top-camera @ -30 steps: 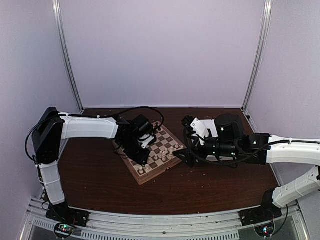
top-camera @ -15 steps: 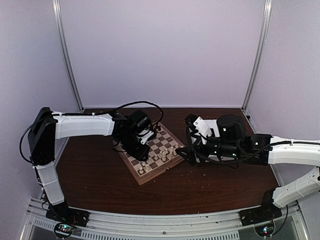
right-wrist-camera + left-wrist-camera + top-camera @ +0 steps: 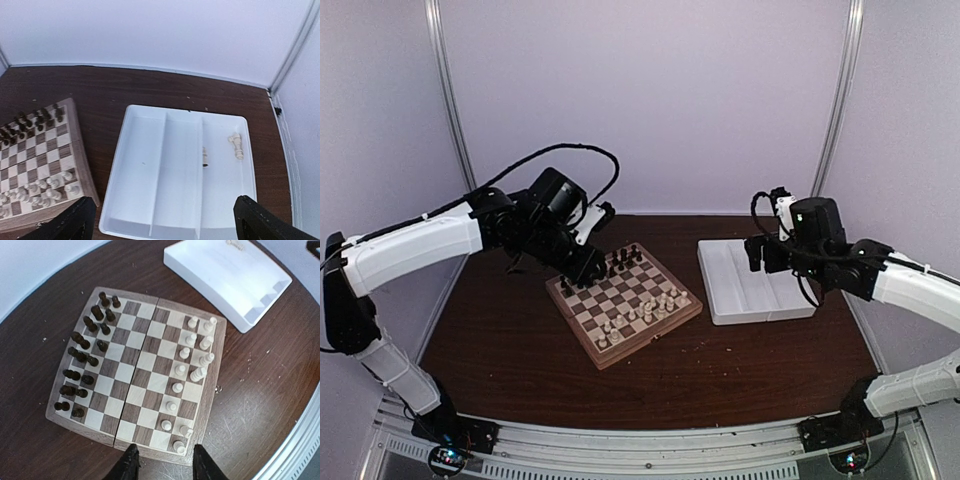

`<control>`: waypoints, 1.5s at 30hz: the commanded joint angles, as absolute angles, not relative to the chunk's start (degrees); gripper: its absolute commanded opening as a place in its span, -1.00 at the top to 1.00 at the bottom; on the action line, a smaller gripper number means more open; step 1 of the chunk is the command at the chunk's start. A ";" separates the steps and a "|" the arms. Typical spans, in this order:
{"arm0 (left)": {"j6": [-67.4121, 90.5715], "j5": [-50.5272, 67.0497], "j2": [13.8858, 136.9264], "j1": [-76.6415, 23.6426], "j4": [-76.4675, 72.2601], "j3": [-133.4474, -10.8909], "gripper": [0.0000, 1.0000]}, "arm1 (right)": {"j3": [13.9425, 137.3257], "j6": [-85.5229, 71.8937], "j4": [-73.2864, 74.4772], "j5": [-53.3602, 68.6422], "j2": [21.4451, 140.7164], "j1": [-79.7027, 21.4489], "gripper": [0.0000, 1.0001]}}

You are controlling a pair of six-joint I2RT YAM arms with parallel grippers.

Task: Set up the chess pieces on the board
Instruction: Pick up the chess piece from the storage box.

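Brown table [image 3: 720, 370] holds the board [image 3: 145, 360]; cropped left hand [image 3: 165, 467] stands narrowly parted, right hand [image 3: 162, 220] wide, both empty.

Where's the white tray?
In the top view, the white tray sits on the table, just right of the board, on the side where the cream chess pieces stand.

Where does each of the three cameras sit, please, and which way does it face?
Top external: fixed above and behind the arms, looking down over the dark brown wooden table, the square checkered wooden chessboard and the white rectangular tray; both arms show.
Left wrist: raised over the chessboard, looking down on it; black left fingers at the bottom edge.
Right wrist: above the tray, looking down and forward; black right fingers in the bottom corners.
Shared: all three views show chessboard and tray.
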State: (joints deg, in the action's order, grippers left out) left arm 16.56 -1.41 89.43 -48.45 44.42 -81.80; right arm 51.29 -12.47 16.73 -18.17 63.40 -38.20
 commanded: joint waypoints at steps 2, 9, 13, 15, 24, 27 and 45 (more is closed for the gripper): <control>14.34 -4.25 83.39 -48.69 35.55 -78.62 0.21 | 57.50 -17.23 29.84 -13.43 71.18 -26.48 -1.00; 10.02 -6.23 79.81 -48.67 32.19 -78.83 0.03 | 58.22 -24.36 23.96 2.05 78.83 -10.80 -0.45; 8.58 -9.89 78.36 -48.69 31.16 -77.63 -0.19 | 58.53 -23.60 19.22 3.23 83.69 -7.97 -0.13; 9.12 -11.16 78.06 -48.61 30.38 -76.56 -0.23 | 60.71 -22.24 19.72 2.74 87.12 -7.40 0.03; 14.24 -12.18 76.74 -48.60 27.20 -74.23 -0.26 | 71.05 -21.15 19.55 13.31 103.37 -2.26 0.31; 15.11 -11.85 76.73 -48.60 27.15 -74.34 -0.27 | 72.97 -21.25 18.67 16.56 107.04 -1.57 0.33; 18.01 -9.67 78.09 -48.60 27.52 -75.32 -0.27 | 77.04 -19.14 20.27 27.11 114.86 -0.88 0.47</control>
